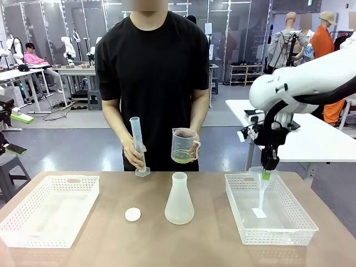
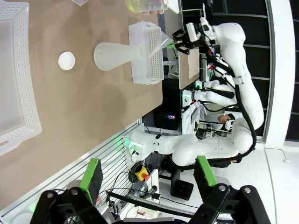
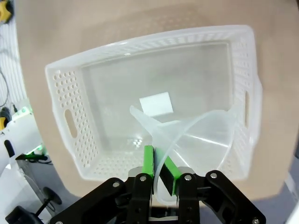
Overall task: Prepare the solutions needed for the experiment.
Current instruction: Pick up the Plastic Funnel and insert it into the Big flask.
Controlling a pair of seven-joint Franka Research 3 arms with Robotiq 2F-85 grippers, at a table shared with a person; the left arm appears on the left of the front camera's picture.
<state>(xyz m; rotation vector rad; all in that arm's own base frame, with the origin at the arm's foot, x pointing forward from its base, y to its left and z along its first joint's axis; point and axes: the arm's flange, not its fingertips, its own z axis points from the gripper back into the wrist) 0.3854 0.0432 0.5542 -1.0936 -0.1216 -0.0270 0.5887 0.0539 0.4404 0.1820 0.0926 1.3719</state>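
**Funnel over the right-hand basket, yellow stuff up in the jug**

Surroundings first: a frosted flask point(image 1: 179, 199) stood in the middle of the surface point(image 1: 111, 245), with a small round white cap point(image 1: 133, 214) just beside it. A white basket point(image 1: 33, 236) sat at the left end and a second basket point(image 1: 278, 238) at the right end. Nothing stood between the flask and the second basket.

The right gripper point(image 1: 267, 174) had its fingers clamped on the rim of a clear funnel point(image 1: 260, 189). It held the funnel tilted over the second basket, stem pointing down inside. A flat white square point(image 3: 156, 103) lay on that basket's floor. The left gripper point(image 2: 147, 163) hung with its fingers wide apart and nothing between them.

Containers: the person across the surface held a clear jug point(image 1: 184, 146) by its handle in one hand point(image 1: 196, 148), up off the surface behind the flask. The yellow liquid point(image 1: 181, 158) was a shallow layer in the bottom of it. The other hand point(image 1: 133, 154) gripped a tall measuring cylinder point(image 1: 137, 139), its base resting near the far edge.

Hard to make out: couldn't tell if the funnel's tip touched the basket floor, or whether the frosted flask had anything in it. In the left wrist view the jug was cut off by the top edge.
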